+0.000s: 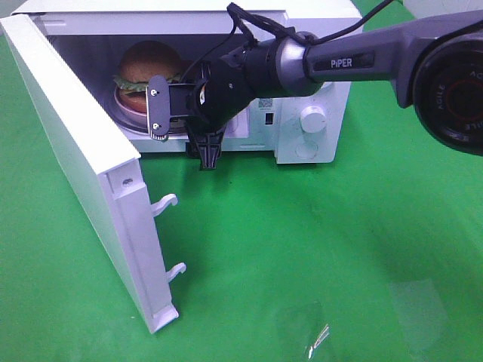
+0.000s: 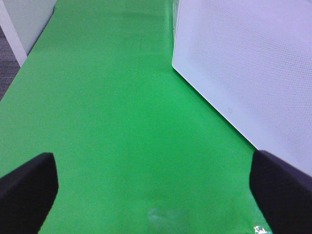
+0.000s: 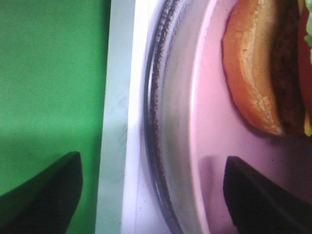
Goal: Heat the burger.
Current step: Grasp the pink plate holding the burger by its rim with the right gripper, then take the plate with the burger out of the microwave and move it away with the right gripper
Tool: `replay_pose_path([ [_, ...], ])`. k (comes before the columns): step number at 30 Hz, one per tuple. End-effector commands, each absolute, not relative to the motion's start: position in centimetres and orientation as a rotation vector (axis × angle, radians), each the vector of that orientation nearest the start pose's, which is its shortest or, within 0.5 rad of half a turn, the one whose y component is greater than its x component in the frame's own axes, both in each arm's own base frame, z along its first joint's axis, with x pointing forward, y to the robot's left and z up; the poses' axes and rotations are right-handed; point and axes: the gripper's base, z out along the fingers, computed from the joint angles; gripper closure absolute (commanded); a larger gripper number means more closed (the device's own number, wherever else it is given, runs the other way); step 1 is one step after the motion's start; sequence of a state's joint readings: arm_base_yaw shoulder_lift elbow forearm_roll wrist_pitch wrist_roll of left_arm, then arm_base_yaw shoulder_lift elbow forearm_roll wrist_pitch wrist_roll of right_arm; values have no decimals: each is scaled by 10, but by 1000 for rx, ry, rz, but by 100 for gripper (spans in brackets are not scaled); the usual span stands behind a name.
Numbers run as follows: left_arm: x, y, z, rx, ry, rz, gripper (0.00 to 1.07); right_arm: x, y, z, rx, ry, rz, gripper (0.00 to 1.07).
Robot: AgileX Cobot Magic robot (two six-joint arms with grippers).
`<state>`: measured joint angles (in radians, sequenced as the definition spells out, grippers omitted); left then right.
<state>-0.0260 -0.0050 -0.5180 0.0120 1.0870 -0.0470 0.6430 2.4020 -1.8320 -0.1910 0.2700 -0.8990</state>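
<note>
The burger (image 1: 148, 69) is a rounded sandwich with a glossy golden-brown domed bun on top and a frill of green lettuce showing beneath it. The right wrist view sees it side-on and close: the pale, toasted edge of the lower bun, a dark patty behind it, and slivers of red and green at the far edge (image 3: 265, 73). It sits on a pink plate (image 1: 127, 108), and the plate rests on the clear glass turntable (image 3: 168, 146) inside the white microwave (image 1: 317, 124), whose door (image 1: 72, 166) stands swung wide open toward the left of the high view.

The right gripper (image 1: 181, 124) reaches in from the right and hovers at the mouth of the oven, just in front of the plate. Its jaws stand well apart and hold nothing. In the right wrist view one dark fingertip (image 3: 51, 195) lies over the green table cover (image 1: 302, 249) outside the cavity, the other over the pink plate, so the jaws straddle the plate's rim and the front edge of the oven floor. The burger lies beyond the fingertips, deeper in the cavity, not touched by either.

The left gripper (image 2: 156, 195) hangs over bare green cloth beside the door's outer face (image 2: 243, 68), jaws spread wide and empty, well apart from the burger
</note>
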Motion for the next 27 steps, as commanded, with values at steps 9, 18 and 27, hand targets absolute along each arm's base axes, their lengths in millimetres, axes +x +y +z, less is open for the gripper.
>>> replay_pose_path([
  [9, -10, 1, 281, -25, 2017, -29, 6, 431, 317, 129, -1728, 1539, -271, 78],
  [18, -10, 1, 281, -25, 2017, -28, 6, 429, 315, 136, -1755, 1544, -281, 107],
  [27, -10, 1, 281, -25, 2017, -28, 6, 424, 312, 150, -1818, 1551, -302, 107],
])
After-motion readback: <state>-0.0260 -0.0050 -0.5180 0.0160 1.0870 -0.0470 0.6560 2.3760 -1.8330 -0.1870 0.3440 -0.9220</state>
